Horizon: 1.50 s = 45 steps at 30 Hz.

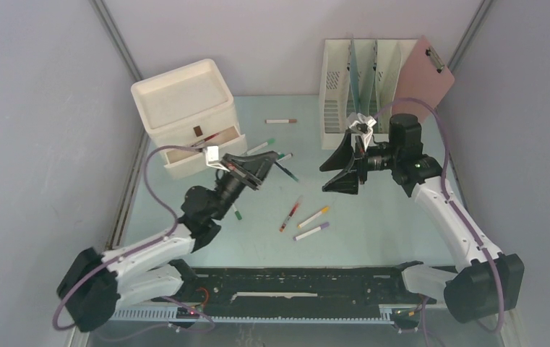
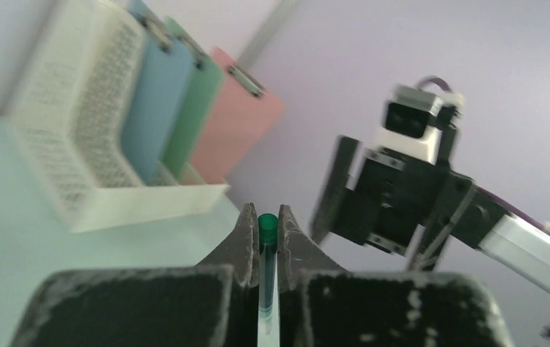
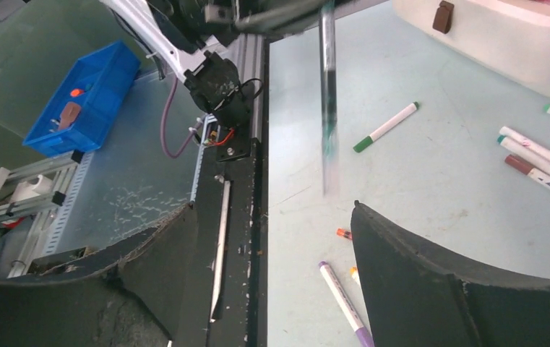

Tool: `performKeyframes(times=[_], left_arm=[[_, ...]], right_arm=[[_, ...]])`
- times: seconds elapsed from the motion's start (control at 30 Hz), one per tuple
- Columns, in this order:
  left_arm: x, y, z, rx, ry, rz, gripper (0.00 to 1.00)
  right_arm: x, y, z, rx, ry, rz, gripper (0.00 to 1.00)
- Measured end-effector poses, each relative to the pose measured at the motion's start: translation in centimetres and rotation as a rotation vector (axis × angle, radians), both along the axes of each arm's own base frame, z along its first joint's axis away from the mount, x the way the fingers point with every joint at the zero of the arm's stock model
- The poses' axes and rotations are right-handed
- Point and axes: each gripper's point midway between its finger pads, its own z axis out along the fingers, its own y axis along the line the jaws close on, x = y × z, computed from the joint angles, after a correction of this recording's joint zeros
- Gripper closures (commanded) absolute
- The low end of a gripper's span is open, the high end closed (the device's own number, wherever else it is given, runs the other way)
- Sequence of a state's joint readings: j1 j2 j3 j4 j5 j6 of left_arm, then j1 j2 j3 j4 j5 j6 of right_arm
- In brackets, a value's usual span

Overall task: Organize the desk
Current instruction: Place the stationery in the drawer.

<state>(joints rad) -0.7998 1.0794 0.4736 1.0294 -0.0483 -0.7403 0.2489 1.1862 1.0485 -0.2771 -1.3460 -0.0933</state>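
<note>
The pale mint-green desk [image 1: 373, 224] carries loose markers. My left gripper [image 1: 263, 166] hangs above its middle, shut on a dark pen with a green cap [image 1: 287, 172]. In the left wrist view the pen [image 2: 267, 246] runs straight between the closed fingers, cap at the left gripper [image 2: 267, 217]. Just right of it my right gripper [image 1: 334, 172] stands wide open and empty, facing the pen. In the right wrist view the pen [image 3: 327, 94] hangs blurred ahead of the right gripper [image 3: 272, 208], apart from both fingers.
A cream drawer unit [image 1: 185, 101] with its drawer [image 1: 199, 155] pulled out stands back left. A slotted file rack [image 1: 351, 79] and a pink clipboard [image 1: 425, 76] stand back right. Red [image 1: 290, 215], orange [image 1: 313, 216], purple [image 1: 311, 231] and green [image 1: 260, 147] markers lie mid-desk.
</note>
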Motion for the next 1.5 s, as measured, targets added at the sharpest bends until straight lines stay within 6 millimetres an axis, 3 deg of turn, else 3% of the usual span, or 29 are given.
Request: performKeyframes(times=[0.17, 0.4, 0.63, 0.83, 1.1, 1.5], left_arm=[[1.4, 5.9, -0.6, 0.150, 0.018, 0.236, 1.00], [3.2, 13.4, -4.1, 0.515, 0.065, 0.618, 1.00], [4.3, 17.6, -5.6, 0.790, 0.062, 0.824, 1.00], [5.9, 19.0, -4.3, 0.968, -0.002, 0.906, 1.00], [8.7, 20.1, -1.1, 1.126, -0.060, 0.972, 1.00], [12.3, 20.8, -1.4, 1.302, -0.071, 0.952, 1.00]], right_arm=[[0.1, -0.2, 0.0, -0.011, -0.034, -0.026, 0.15], [0.4, -0.3, -0.3, -0.022, -0.045, -0.040, 0.14], [0.5, -0.4, -0.5, -0.029, -0.045, -0.050, 0.13], [0.6, -0.4, -0.5, -0.031, -0.048, -0.053, 0.13], [0.6, -0.4, -0.6, -0.032, -0.052, -0.053, 0.13], [0.5, -0.5, -0.4, -0.030, -0.061, -0.052, 0.13]])
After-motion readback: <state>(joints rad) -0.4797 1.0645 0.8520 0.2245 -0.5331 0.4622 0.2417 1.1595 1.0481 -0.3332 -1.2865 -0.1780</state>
